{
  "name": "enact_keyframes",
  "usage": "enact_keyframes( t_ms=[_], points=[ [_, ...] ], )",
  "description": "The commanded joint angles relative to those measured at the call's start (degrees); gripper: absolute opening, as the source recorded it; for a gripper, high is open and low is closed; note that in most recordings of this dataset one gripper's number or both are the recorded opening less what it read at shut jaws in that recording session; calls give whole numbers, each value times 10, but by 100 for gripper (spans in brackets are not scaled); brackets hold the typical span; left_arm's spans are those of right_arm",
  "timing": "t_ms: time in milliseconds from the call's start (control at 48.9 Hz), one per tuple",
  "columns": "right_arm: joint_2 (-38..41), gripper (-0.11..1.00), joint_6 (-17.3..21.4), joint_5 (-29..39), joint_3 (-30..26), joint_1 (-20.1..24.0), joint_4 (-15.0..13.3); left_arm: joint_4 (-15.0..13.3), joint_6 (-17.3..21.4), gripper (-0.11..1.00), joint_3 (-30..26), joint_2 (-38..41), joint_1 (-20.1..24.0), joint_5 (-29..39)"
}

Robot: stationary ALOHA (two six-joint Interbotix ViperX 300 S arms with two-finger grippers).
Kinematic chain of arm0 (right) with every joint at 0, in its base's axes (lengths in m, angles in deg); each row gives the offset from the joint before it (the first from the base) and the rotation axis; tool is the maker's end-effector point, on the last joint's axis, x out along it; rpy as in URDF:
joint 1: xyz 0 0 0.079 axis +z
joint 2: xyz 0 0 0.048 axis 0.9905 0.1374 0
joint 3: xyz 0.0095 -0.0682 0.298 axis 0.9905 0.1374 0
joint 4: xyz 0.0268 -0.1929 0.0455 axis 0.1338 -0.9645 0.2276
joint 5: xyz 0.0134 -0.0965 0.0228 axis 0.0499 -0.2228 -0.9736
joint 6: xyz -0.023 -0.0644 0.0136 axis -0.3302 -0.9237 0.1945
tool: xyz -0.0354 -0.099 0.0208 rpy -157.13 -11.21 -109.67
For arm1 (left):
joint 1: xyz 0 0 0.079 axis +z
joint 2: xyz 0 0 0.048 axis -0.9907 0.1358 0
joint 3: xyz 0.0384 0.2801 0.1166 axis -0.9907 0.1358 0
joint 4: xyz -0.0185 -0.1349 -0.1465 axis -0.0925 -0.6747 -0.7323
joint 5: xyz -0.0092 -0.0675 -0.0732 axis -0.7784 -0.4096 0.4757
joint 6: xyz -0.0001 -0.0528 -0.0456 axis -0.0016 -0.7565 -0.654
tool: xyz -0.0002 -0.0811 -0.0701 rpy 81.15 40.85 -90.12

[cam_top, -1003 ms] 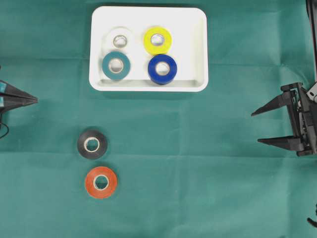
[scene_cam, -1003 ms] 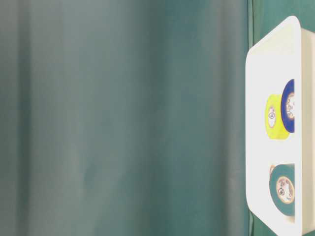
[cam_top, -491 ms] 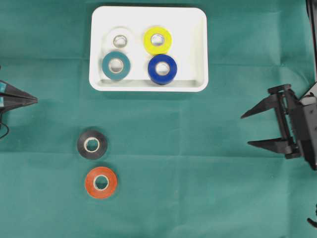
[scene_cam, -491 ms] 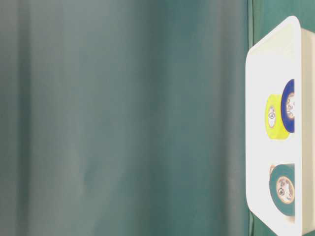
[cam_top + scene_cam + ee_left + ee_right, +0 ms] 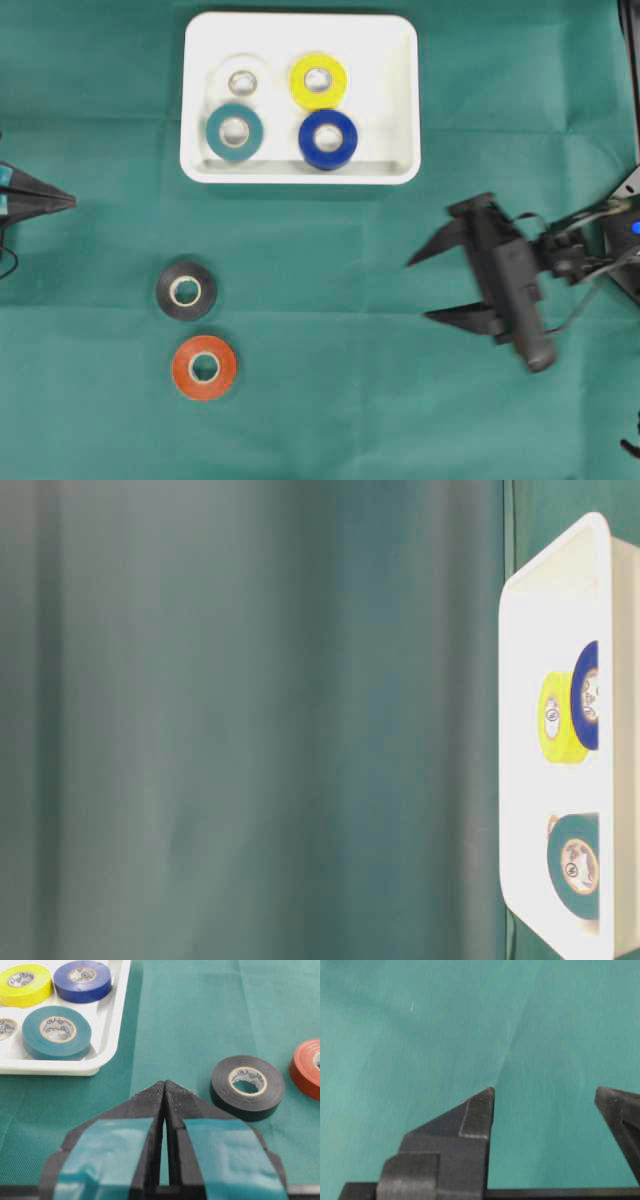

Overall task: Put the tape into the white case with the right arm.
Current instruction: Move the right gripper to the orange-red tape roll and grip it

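The black tape [image 5: 186, 291] is lying on the table [image 5: 330, 400], well apart from the right arm's fingers [image 5: 430, 317], which are standing apart and empty; the white case [image 5: 400, 100] is sitting beyond.

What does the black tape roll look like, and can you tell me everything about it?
The black tape roll is a round ring of glossy black tape wound on a pale cardboard-looking core with small printed writing and an open hole in the middle. It lies flat on the green cloth, outside the white case. The orange roll lies close beside it without touching. Nothing holds or touches it; only the cloth is under it.
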Motion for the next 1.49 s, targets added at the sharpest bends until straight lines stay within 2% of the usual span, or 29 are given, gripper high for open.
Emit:
enact_keyframes(
  t_ms=[0, 491, 839, 1167, 1474],
  points=[
    [40, 49, 0, -6, -51, 4, -1, -1, -1, 0, -9, 4, 1, -4],
    [229, 49, 1, 4, -282, 46, -15, -1, -1, 0, -8, 4, 1, -4],
    [311, 49, 4, 58, -403, 61, -15, -2, -2, 0, -7, 4, 0, -4],
    [367, 49, 6, 105, -490, 76, -15, -1, -2, 0, -7, 4, 1, -4],
    [393, 49, 7, 105, -522, 79, -15, -1, -2, 0, -7, 4, 1, -5]
  ],
)
